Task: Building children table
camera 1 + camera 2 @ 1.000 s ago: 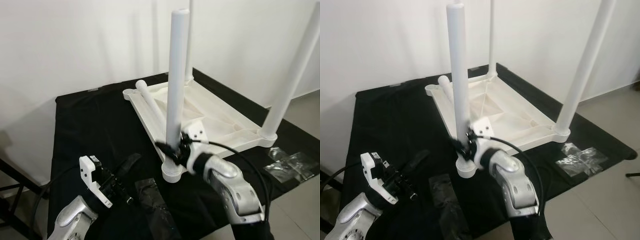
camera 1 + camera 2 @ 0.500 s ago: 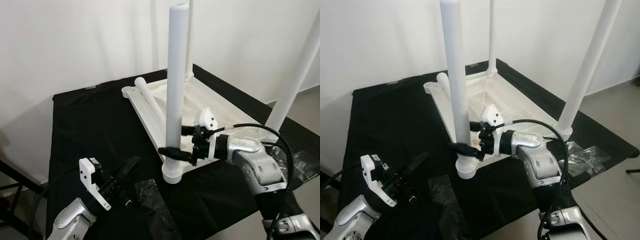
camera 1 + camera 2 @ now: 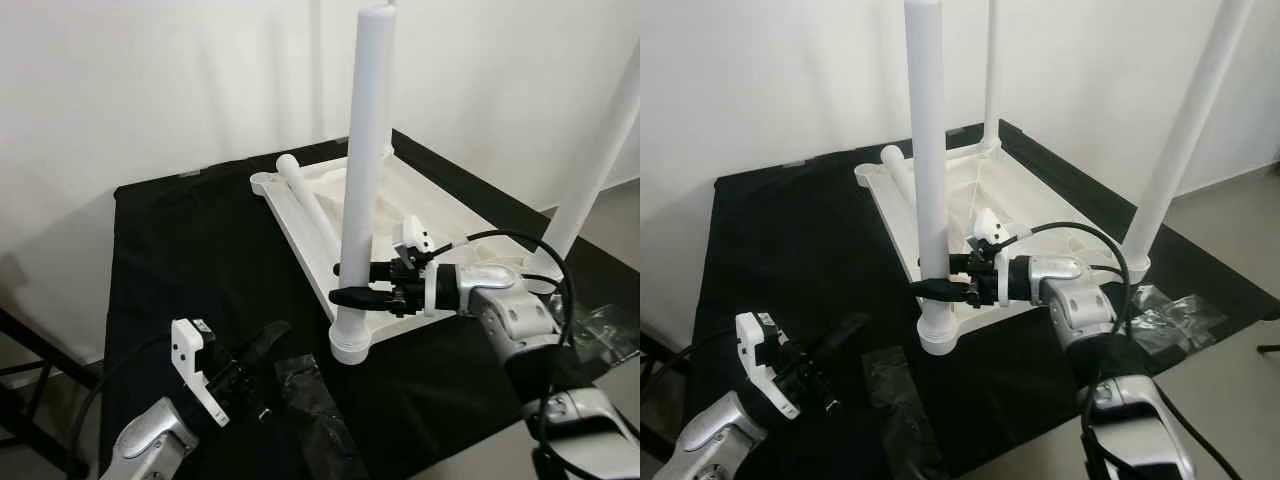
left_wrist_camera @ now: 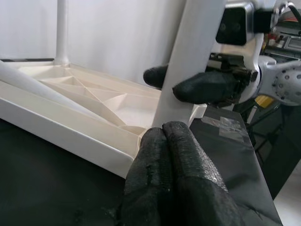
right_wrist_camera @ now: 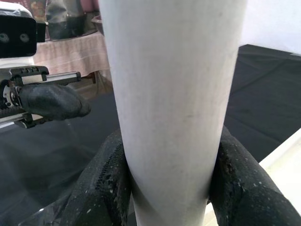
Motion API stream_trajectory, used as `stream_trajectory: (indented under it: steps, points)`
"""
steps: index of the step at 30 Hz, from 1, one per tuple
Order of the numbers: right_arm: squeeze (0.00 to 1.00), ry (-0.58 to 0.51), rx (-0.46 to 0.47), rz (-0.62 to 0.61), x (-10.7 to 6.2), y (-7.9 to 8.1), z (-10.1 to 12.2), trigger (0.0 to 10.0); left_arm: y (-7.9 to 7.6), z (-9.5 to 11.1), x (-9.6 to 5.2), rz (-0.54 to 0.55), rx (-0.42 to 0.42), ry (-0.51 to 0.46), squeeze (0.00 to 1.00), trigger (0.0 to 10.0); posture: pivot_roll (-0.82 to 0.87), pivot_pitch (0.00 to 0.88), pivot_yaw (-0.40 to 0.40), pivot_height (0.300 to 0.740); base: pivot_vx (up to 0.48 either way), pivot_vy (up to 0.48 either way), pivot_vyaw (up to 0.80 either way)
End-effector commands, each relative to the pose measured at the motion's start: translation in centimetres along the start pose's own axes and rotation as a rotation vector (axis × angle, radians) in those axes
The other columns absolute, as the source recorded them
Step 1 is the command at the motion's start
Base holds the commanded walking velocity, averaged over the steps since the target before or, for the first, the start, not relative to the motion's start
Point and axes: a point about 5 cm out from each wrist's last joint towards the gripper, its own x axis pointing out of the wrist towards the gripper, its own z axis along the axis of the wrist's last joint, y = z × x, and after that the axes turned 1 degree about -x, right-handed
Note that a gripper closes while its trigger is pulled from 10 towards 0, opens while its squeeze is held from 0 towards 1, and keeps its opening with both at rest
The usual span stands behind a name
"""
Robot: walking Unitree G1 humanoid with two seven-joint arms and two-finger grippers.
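Children's table top [image 3: 420, 215], white and upside down, lies on the black-covered bench [image 3: 190, 260] with its ribbed underside facing up. Three legs stand upright in its corners; a fourth leg [image 3: 305, 205] lies loose along the top's left edge. The near leg [image 3: 362, 180] rises from the front corner socket [image 3: 350, 345]. The right claw [image 3: 352, 283] reaches in level from the right and grips this near leg low down, one black finger on each side of the tube. The left claw [image 3: 262, 343] hangs low over the bench to the left of the socket, its fingers [image 4: 171, 160] pressed together and holding nothing. Clear plastic wrapping [image 3: 1175, 310], probably empty bags, lies at the bench's right edge
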Motion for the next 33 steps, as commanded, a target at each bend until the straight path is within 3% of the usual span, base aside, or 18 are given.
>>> stream_trajectory:
  steps: [1,3,6,7,8,10,12,16,17,19,20,21,23,24,26,30,32,33]
  points:
    - [0.0,0.016,0.012,-0.053,-1.1,-0.4,-0.5,0.0,0.1,-0.2,-0.1,-0.006,0.004,0.032,0.0,10.0,-0.11,0.0,0.048,0.74,0.0,0.0,0.0]
    - [0.0,0.04,0.057,-0.217,-2.3,0.4,-1.7,0.0,-0.1,-0.2,0.1,-0.01,0.021,0.028,0.0,10.0,-0.12,0.0,0.027,0.74,0.0,0.0,0.0]
    - [0.0,0.062,0.086,-0.324,-2.4,0.9,-2.4,0.0,-0.1,-0.2,0.2,-0.011,0.024,0.024,0.0,10.0,-0.11,0.0,0.021,0.74,0.0,0.0,0.0]
    - [0.0,0.046,0.229,-0.814,-1.2,1.7,-4.3,0.0,-0.2,-0.1,0.4,-0.02,0.031,0.023,0.0,10.0,-0.13,0.0,0.023,0.74,0.0,0.0,0.0]
    - [0.0,0.046,0.229,-0.814,-1.2,1.7,-4.3,0.0,-0.2,-0.1,0.4,-0.02,0.031,0.023,0.0,10.0,-0.13,0.0,0.023,0.74,0.0,0.0,0.0]
    - [0.0,0.121,0.318,-0.848,1.3,6.4,-6.8,0.0,-0.3,-0.1,0.5,-0.023,0.028,0.024,0.0,10.0,-0.13,0.0,0.032,0.74,0.0,0.0,0.0]
    - [0.0,0.108,0.332,-0.797,1.6,6.2,-6.4,0.0,-0.1,-0.1,0.1,-0.018,0.023,0.025,0.0,10.0,-0.15,0.0,0.048,0.74,0.0,0.0,0.0]
    - [0.0,0.171,0.142,-0.653,2.6,5.9,-5.3,0.3,0.0,-0.1,-0.3,-0.011,0.01,0.022,0.0,10.0,-0.13,0.0,0.031,0.74,0.0,0.0,0.0]
    - [0.0,0.173,0.139,-0.651,2.7,5.9,-5.2,10.0,0.0,-0.1,-0.3,-0.012,0.01,0.022,0.0,10.0,-0.13,0.0,0.031,0.74,0.0,0.0,0.0]
    - [0.0,0.142,0.169,-0.654,2.6,5.6,-4.9,10.0,0.0,0.0,-0.4,0.002,0.015,0.014,0.0,10.0,-0.12,0.0,0.031,0.74,0.0,0.0,0.0]
    - [0.34,0.104,0.205,-0.616,2.6,5.2,-4.4,10.0,0.1,0.1,-0.5,0.019,0.022,0.004,0.0,10.0,-0.11,0.0,0.035,0.74,0.0,0.0,0.0]
    - [0.87,0.093,0.219,-0.564,2.7,5.3,-4.1,10.0,0.2,0.1,-0.5,0.02,0.024,0.004,0.0,10.0,-0.11,0.0,0.036,0.74,0.0,0.0,0.0]
    - [0.87,0.091,0.225,-0.529,2.8,5.5,-3.9,10.0,0.2,0.1,-0.5,0.018,0.024,0.005,0.0,10.0,-0.11,0.0,0.036,0.74,0.0,0.0,0.0]
    - [1.0,0.092,0.181,-0.364,2.9,6.1,-3.0,10.0,0.2,0.1,-0.4,0.007,0.02,0.012,0.0,10.0,-0.09,0.0,0.033,0.74,0.0,0.0,0.0]
    - [1.0,0.097,0.161,-0.305,2.9,6.4,-2.6,10.0,0.3,0.1,-0.4,0.003,0.019,0.015,0.0,10.0,-0.09,0.0,0.033,0.74,0.0,0.0,0.0]
    - [0.97,0.044,0.016,-0.171,1.4,4.7,-0.6,10.0,0.2,0.1,-0.8,0.007,0.023,0.017,0.0,10.0,-0.07,0.0,0.014,0.74,0.0,0.0,0.0]
    - [0.97,0.041,-0.002,-0.151,1.2,4.5,-0.4,10.0,0.2,0.1,-0.8,0.008,0.024,0.017,0.0,10.0,-0.07,0.0,0.014,0.74,0.0,0.0,0.0]
    - [0.0,0.043,-0.032,-0.122,0.8,3.9,0.0,10.0,0.2,0.1,-1.0,0.008,0.023,0.016,0.0,10.0,-0.06,0.0,0.009,0.74,0.0,0.0,0.0]
